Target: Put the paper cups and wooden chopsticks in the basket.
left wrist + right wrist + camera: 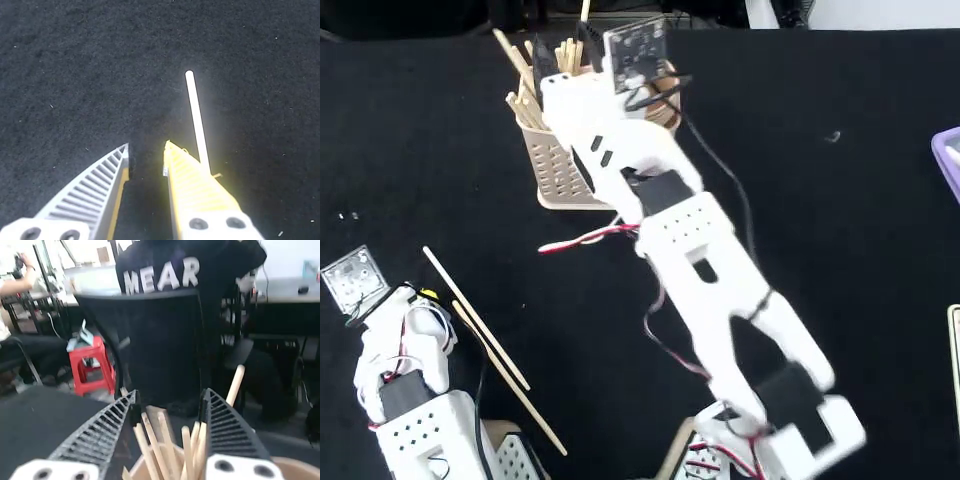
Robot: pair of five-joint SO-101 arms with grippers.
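So the right hand [169, 392] has its two black ribbed fingers [107, 432] spread apart with nothing pinched between them, and it hangs right over a bundle of pale wooden chopsticks [162, 442] standing on end. One stick [235, 385] pokes up taller just outside one of the fingers. From the high view that same hand [567, 55] sits above the beige slotted plastic basket [558, 175] at the far side of the black cloth-covered table [840, 250], and the bundle [525, 100] fans out of the basket's top, leaning away from the arm. There's a brownish round thing [667, 105] tucked behind the white arm next to the basket, too hidden for me to say what it is. Over at the near corner, the left hand [146, 146] is down low over the table, one grey finger [107, 175] and one yellow finger [192, 190], open with a clear gap and nothing in it. A single loose wooden chopstick [196, 117] lies flat on the cloth right along the outside of the yellow finger, pointing away from the hand. In the high view there are two of these loose sticks on the table beside the left arm, one [475, 318] and another [510, 378], lying roughly parallel and close together, well apart from the basket. A purple thing [948, 160] peeks in at the table's edge.
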